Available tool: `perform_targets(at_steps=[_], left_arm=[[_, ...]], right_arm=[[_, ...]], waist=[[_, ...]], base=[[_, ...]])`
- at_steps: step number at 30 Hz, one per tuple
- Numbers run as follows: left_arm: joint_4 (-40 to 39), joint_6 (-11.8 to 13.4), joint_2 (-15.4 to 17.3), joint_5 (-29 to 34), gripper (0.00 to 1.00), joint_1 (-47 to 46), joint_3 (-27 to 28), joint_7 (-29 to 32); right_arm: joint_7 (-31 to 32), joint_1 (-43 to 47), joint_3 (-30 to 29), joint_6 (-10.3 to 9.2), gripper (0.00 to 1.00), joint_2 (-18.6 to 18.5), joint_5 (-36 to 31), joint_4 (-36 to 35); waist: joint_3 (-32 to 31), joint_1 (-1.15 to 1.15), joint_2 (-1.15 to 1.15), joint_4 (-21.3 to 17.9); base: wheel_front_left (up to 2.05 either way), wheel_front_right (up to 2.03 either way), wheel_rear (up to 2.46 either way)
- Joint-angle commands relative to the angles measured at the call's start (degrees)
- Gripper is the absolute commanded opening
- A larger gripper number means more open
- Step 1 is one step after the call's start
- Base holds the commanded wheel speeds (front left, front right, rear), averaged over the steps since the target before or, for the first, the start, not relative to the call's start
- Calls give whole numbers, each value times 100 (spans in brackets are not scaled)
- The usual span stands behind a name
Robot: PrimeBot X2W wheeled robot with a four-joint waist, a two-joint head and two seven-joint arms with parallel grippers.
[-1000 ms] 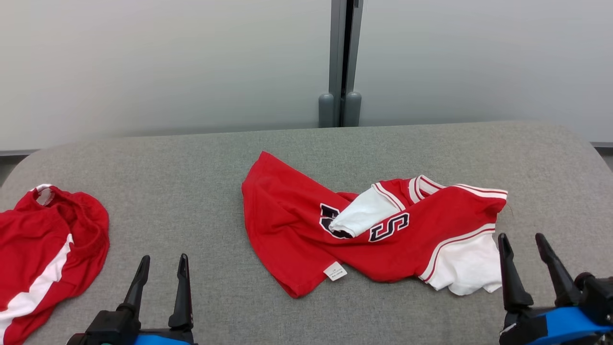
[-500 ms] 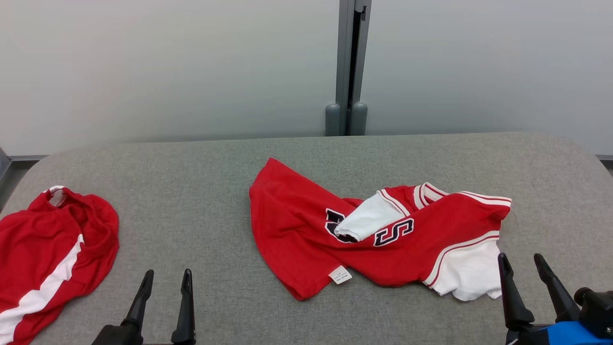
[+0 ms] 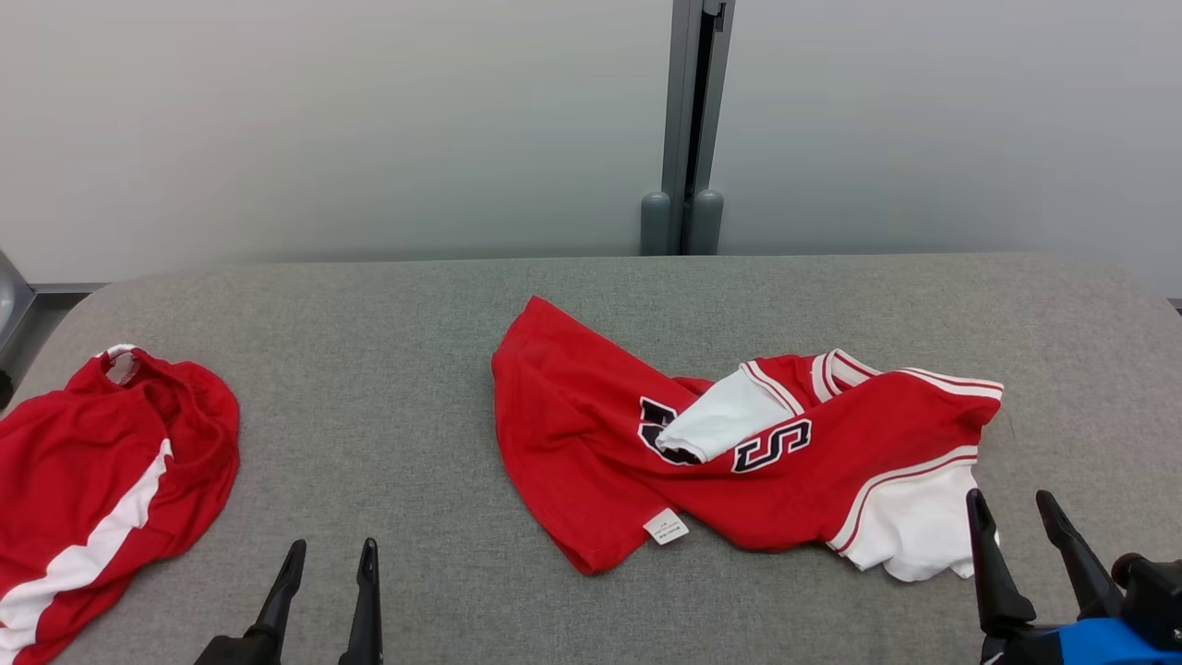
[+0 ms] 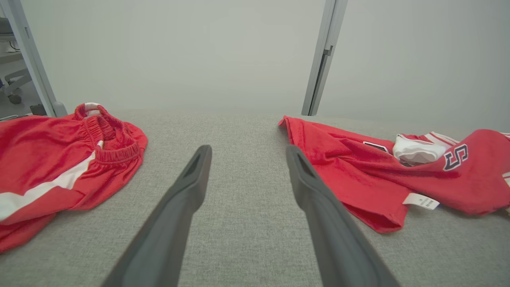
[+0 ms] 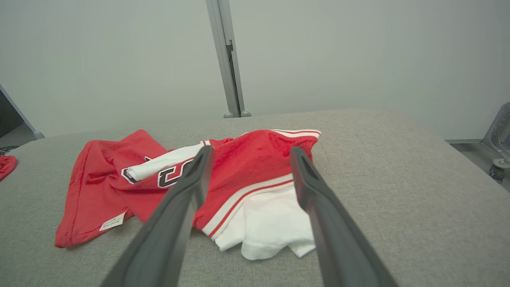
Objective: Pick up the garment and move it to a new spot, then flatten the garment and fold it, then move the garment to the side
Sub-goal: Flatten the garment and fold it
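The garment point(image 3: 591, 434), a crumpled red jersey with white sleeves and dark lettering, lies mid-table; its white tag point(image 3: 667, 526) faces the near edge. It also appears in the left wrist view point(image 4: 338, 159) and the right wrist view point(image 5: 259, 159). My left gripper point(image 3: 333, 545) is open near the front edge, left of the garment and apart from it, over bare cloth point(image 4: 248, 148). My right gripper point(image 3: 1007, 496) is open just in front of the garment's white sleeve point(image 3: 910, 531), and that sleeve lies between its fingers in the right wrist view point(image 5: 251, 148). Nothing is held.
A second red piece, shorts with a white stripe point(image 3: 102, 443) point(image 4: 48, 139), lies at the table's left end. The grey padded table point(image 3: 369, 369) has rounded corners. A pale wall with a grey post point(image 3: 688, 129) stands behind it. A metal frame point(image 5: 498, 135) sits beyond the right edge.
The head view has shifted, so everything sits a little to the right. Both grippers show lower in the picture and stay open. The garment lies as before.
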Motion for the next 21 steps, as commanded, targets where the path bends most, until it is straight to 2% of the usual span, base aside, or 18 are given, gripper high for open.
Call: perform_targets(at_steps=[1,8,15,21], left_arm=[[9,-8,29,-8,100,-55,-32,-9],[144,-50,-7,-41,100,-209,-336,193],[523,-105,-171,-416,100,-639,-1115,926],[972,-77,-274,-1050,100,-1035,-1584,1694]], right_arm=[[-10,-47,-1,3,100,-11,-59,16],[29,-154,-151,2,100,-11,-276,86],[1220,-410,-730,3,100,-13,-420,358],[1653,-860,-976,3,100,-11,-427,764]], waist=[[10,0,0,-2],[79,0,0,-47],[268,0,0,-236],[438,0,0,-419]], base=[[0,0,0],[0,0,0],[0,0,0],[0,0,0]])
